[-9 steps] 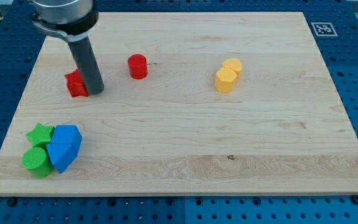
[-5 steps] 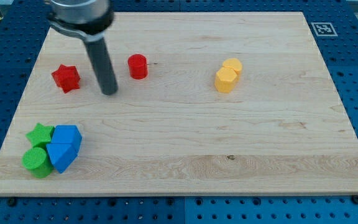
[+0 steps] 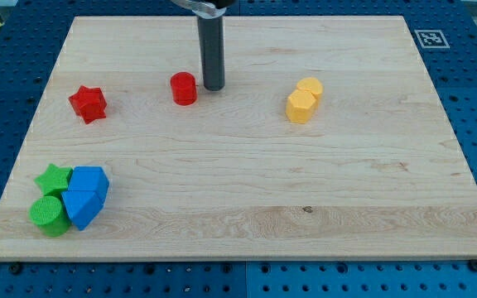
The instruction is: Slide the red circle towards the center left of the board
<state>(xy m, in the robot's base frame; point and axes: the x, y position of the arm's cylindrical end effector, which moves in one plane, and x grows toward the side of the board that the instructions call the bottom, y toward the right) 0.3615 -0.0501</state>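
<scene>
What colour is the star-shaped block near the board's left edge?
Red. The star shows clearly in the camera view, left of the red circle.

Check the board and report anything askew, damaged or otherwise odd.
Nothing stands out. All blocks sit flat on the board. My tip rests just to the view's right of the red circle, apparently without touching it.

Red circle [image 3: 183, 88] and star [image 3: 88, 103], yellow pair [image 3: 304, 100], green, seemingly blue blocks [image 3: 84, 195].
</scene>
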